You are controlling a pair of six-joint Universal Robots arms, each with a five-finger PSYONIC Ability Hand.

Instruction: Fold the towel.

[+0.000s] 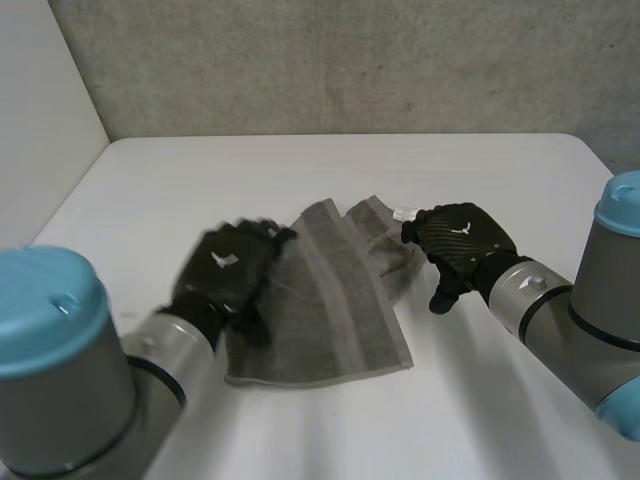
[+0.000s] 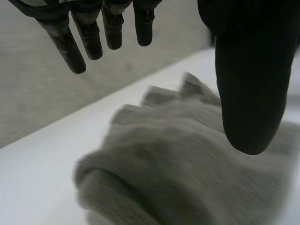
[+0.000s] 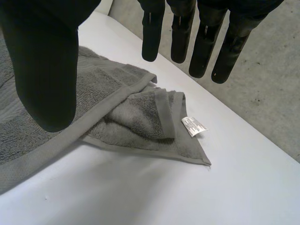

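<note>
Centrally on the white table (image 1: 300, 170) lies a grey terry towel (image 1: 340, 310), partly folded, with layers overlapping at an angle and a flat woven band along its hems.

The left hand (image 1: 225, 272), black and machine-made, sits over the towel's left edge. In its own wrist view the fingers (image 2: 75, 51) hang straight and the thumb (image 2: 251, 93) stands well apart from them. Nothing is in its grasp. The towel (image 2: 187, 154) lies bunched and soft beneath the palm; the hand does not touch it.

The right hand (image 1: 462, 240) is at the towel's far right corner. In its wrist view the fingers (image 3: 206, 42) are straight and spread, the thumb (image 3: 44, 70) is wide of them, and it holds nothing. Below its fingertips the towel (image 3: 136, 117) has a corner doubled back, showing fluffy loops inside a smooth border. A small white label (image 3: 193, 125) sticks out from that corner's edge.

A rough grey concrete wall (image 1: 350, 60) stands behind the table.
</note>
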